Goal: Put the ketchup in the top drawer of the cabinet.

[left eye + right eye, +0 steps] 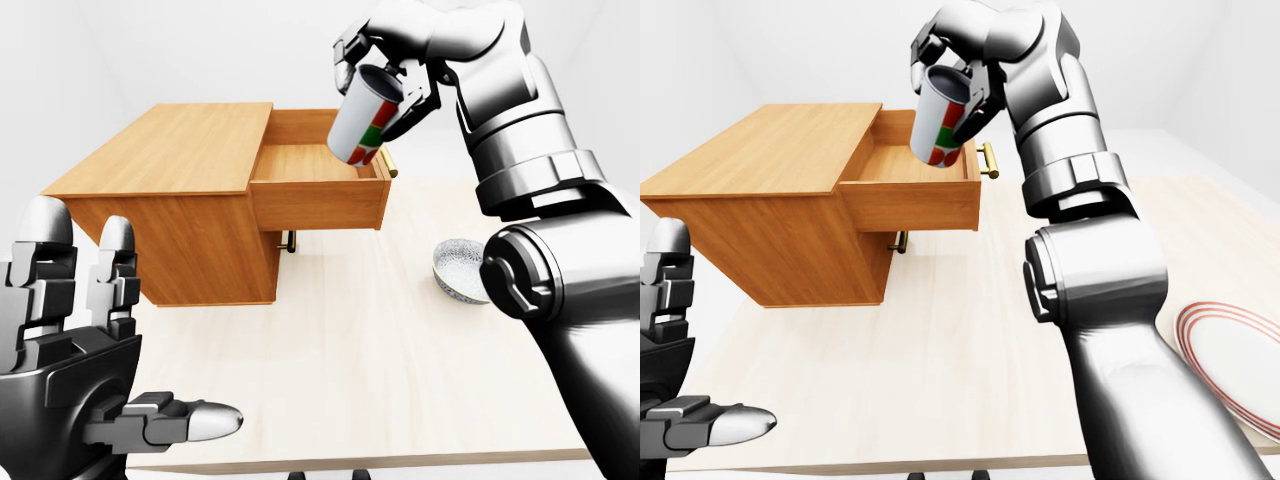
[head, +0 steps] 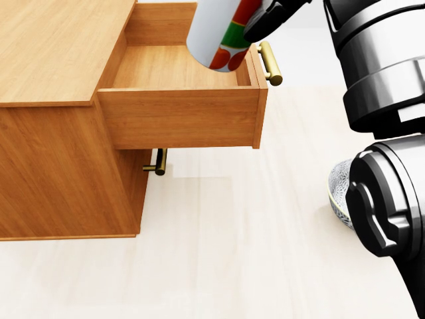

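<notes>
The ketchup, a white bottle with a red and green label, hangs tilted in the air with my right hand shut on its upper end. It is over the right end of the open top drawer of the wooden cabinet, just left of the drawer's brass handle. The drawer's wooden floor shows bare. At the bottom left of the left-eye view my left hand is held open and holds nothing, well away from the cabinet.
A patterned bowl stands on the pale table right of the cabinet, partly behind my right arm. A red-rimmed plate lies at the far right. Under the open drawer a second brass handle sticks out.
</notes>
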`<state>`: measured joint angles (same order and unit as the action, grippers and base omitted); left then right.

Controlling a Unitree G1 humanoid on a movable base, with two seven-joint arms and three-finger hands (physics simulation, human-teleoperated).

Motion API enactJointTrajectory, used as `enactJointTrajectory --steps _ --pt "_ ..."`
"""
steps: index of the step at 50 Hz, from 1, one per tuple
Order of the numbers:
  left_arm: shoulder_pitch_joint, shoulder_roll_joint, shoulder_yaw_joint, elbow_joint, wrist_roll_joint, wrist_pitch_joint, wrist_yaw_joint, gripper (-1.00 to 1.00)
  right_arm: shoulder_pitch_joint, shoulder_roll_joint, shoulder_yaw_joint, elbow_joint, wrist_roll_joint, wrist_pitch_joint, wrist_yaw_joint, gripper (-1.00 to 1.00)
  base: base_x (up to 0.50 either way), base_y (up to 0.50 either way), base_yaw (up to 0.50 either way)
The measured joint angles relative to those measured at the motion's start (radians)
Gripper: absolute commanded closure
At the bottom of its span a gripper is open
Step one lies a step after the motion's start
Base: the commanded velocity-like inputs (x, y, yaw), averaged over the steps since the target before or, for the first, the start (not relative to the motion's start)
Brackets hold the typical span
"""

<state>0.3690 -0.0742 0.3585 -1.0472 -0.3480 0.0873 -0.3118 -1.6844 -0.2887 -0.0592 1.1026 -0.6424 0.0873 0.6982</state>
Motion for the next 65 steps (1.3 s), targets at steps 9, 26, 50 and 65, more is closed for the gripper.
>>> enactJointTrajectory --steps 9,26,50,65 --pt "0.002 0.001 0.000 0.000 -0.003 0.000 0.001 -1.00 0.021 0.012 -0.002 0.008 0.004 0.000 0.000 1.00 0.00 0.00 0.00" --pt "0.005 0.014 -0.001 0.000 -0.017 0.000 0.014 -1.00 0.038 0.021 -0.002 0.014 0.006 0.000 0.000 1.00 0.00 0.00 0.00" --pt "0.004 0.015 0.002 0.000 -0.019 0.000 0.013 -1.00 0.025 0.021 -0.003 0.016 -0.011 0.000 0.000 1.00 0.00 0.00 0.00" --pt "0.007 0.015 0.000 0.000 -0.020 0.000 0.012 -1.00 0.039 0.032 -0.003 0.017 -0.017 0.000 -0.055 1.00 0.00 0.00 0.00"
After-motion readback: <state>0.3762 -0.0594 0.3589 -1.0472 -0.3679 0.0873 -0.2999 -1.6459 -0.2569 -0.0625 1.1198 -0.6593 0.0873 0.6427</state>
